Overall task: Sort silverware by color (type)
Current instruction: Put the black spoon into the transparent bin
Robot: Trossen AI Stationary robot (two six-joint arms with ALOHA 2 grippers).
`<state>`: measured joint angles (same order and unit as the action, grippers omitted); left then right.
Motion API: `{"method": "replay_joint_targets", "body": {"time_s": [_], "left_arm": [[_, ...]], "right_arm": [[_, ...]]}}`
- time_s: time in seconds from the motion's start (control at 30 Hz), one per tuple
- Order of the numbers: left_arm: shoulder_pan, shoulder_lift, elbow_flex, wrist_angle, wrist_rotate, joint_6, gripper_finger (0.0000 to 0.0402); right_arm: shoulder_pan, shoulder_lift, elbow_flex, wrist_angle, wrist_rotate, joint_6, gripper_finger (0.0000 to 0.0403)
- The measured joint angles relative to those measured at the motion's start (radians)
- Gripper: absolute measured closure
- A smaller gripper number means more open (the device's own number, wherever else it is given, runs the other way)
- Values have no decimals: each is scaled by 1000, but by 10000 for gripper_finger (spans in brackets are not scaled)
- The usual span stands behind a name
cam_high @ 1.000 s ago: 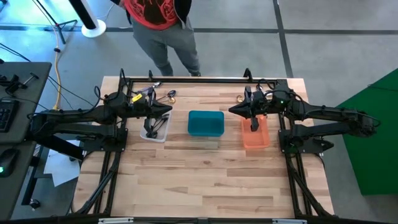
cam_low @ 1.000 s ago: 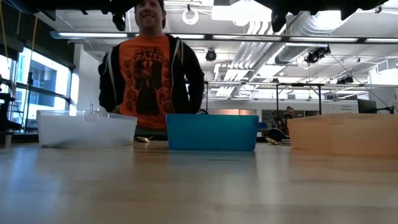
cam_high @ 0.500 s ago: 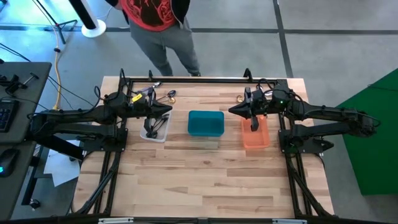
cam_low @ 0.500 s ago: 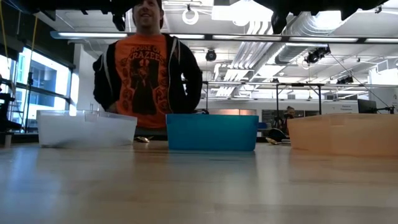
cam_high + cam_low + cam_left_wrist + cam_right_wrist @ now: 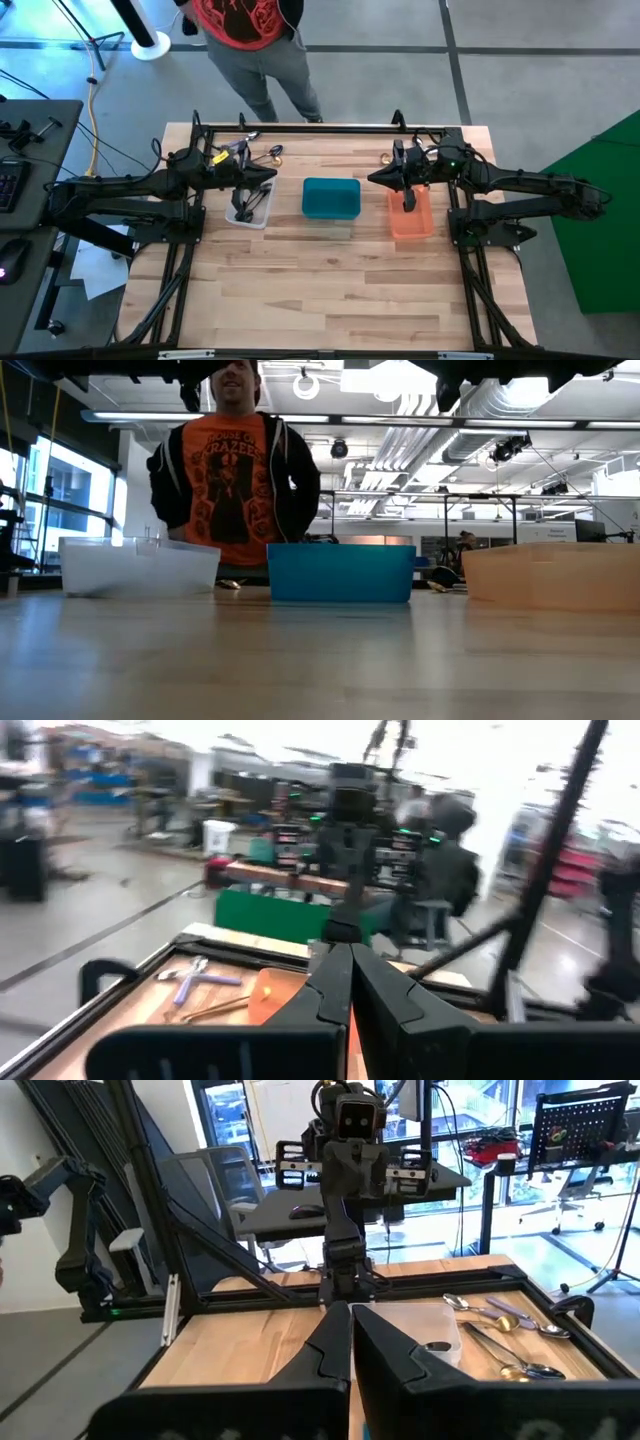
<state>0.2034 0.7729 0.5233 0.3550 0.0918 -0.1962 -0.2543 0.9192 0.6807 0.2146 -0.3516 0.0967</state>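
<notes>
worktop [image 5: 330,290]: near half bare wood, nothing on it to sort
bins: one row across the middle; clear bin [image 5: 249,205] on the left, teal bin [image 5: 331,198] centre, orange bin [image 5: 411,213] on the right
clear bin contents: dark utensils [image 5: 256,202] lie inside; count unclear
teal bin contents: looks empty from above
orange bin contents: looks empty; partly under the right arm, unsure
left pincer [image 5: 270,176]: raised over the far end of the clear bin, tip toward centre, fingers pressed together, holds nothing
right pincer [image 5: 374,178]: raised between the teal and orange bins, tip toward centre, fingers together, holds nothing
loose silverware, left [image 5: 258,150]: small cluster on the worktop beyond the clear bin, near the far edge; silver spoons with a gold piece; beyond and beside the left pincer, not touching
loose silverware, right [image 5: 385,158]: gold-toned piece near the far edge, just beyond the right pincer, apart from it
person [image 5: 250,40]: stands past the far edge, orange-print shirt, dark jacket
progress: judged early to midway; some dark pieces binned, silver and gold still loose at the far edge
left to do: pick up both far clusters, drop each by colour
</notes>
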Motion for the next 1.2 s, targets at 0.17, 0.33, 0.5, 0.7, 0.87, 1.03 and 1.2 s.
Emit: {"method": "replay_joint_targets", "body": {"time_s": [0.17,0.33,0.5,0.7,0.87,1.03,1.2], "left_arm": [[95,57,162,-235,-123,4,401],[286,220,350,-661,-131,91,401],[485,404,432,-844,-131,59,401],[614,624,459,-958,-128,106,401],[633,788,521,-1047,-114,155,401],[632,894,594,-1099,-103,182,401],[632,953,619,-1101,-103,207,401]], "right_arm": [[0,0,0,0,3,0,403],[0,0,0,0,3,0,403],[0,0,0,-10,3,35,403],[0,0,0,-38,3,35,403],[0,0,0,-72,4,34,403],[0,0,0,-102,5,37,403],[0,0,0,-107,7,37,403]]}}
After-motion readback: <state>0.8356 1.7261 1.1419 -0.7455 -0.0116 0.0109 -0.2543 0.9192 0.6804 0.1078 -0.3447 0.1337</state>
